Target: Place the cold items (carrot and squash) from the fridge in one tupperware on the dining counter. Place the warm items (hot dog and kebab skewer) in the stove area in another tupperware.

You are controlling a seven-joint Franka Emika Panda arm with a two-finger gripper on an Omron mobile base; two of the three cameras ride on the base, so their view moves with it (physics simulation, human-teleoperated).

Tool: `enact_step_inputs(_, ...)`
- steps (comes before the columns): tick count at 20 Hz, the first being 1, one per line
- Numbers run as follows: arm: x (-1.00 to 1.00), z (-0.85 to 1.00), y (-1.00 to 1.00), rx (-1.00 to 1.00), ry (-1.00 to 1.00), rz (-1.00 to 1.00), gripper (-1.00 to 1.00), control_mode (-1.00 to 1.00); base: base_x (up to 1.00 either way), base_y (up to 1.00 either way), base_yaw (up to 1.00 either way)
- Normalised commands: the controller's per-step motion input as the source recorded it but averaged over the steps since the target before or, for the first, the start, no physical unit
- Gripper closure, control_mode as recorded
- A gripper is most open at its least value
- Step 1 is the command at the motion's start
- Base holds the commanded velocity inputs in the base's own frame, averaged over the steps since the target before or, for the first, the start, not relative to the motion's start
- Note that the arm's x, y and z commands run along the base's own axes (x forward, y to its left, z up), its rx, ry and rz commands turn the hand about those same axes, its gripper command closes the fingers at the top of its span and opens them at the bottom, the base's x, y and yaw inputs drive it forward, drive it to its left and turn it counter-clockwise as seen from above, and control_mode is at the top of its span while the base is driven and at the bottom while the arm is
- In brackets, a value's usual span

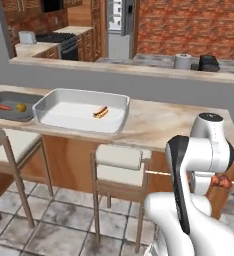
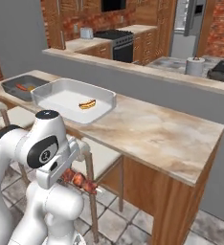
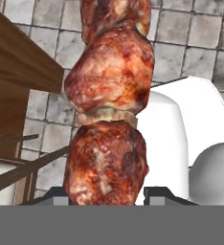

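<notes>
The kebab skewer (image 1: 221,181) hangs low beside the arm in the left base view, its reddish meat chunks showing at the right of the white forearm, with the thin stick poking out to the left, below the level of the desk (image 1: 159,125). On the desk sits a clear tupperware (image 1: 116,102) with the hot dog (image 1: 101,112) lying in it, and just beside it to the left a dark tupperware (image 1: 1,97) holds the carrot (image 1: 3,106) and the squash (image 1: 21,107). Two stools (image 1: 120,162) stand under the desk edge.

In the right base view, the kebab skewer (image 2: 80,181) juts out from the hand, in front of the arm's lower body and well beneath the desk (image 2: 152,131) top. The hot dog (image 2: 87,104) rests in the clear tupperware (image 2: 102,95); the dark tupperware (image 2: 13,82) lies beyond it at the far end.

In the hand view, the kebab skewer (image 3: 109,105) runs up the middle, its browned meat pieces stacked one above another. The end effector (image 3: 106,197) is closed on the lowest piece, a dark fingertip (image 3: 159,195) showing at each side. Grey floor tiles (image 3: 190,43) lie behind.
</notes>
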Motion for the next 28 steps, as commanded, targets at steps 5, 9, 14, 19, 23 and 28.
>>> enact_step_inputs(5, 0.00, 0.00, 0.00, 0.00, 0.00, 0.00, 1.00, 1.00, 0.20, 0.99, -0.20)
enact_step_inputs(9, 0.00, 0.00, 0.00, 0.00, 0.00, 0.00, 1.00, 1.00, 0.30, 0.96, -0.19)
enact_step_inputs(14, 0.00, 0.00, 0.00, 0.00, 0.00, 0.00, 1.00, 1.00, 0.38, 0.76, -0.19)
enact_step_inputs(19, 0.00, 0.00, 0.00, 0.00, 0.00, 0.00, 1.00, 1.00, 0.50, 0.45, -0.18)
enact_step_inputs(23, 0.00, 0.00, 0.00, 0.00, 0.00, 0.00, 1.00, 1.00, 0.62, 0.05, -0.16)
enact_step_inputs(28, 0.00, 0.00, 0.00, 0.00, 0.00, 0.00, 1.00, 1.00, 0.62, 0.01, -0.13)
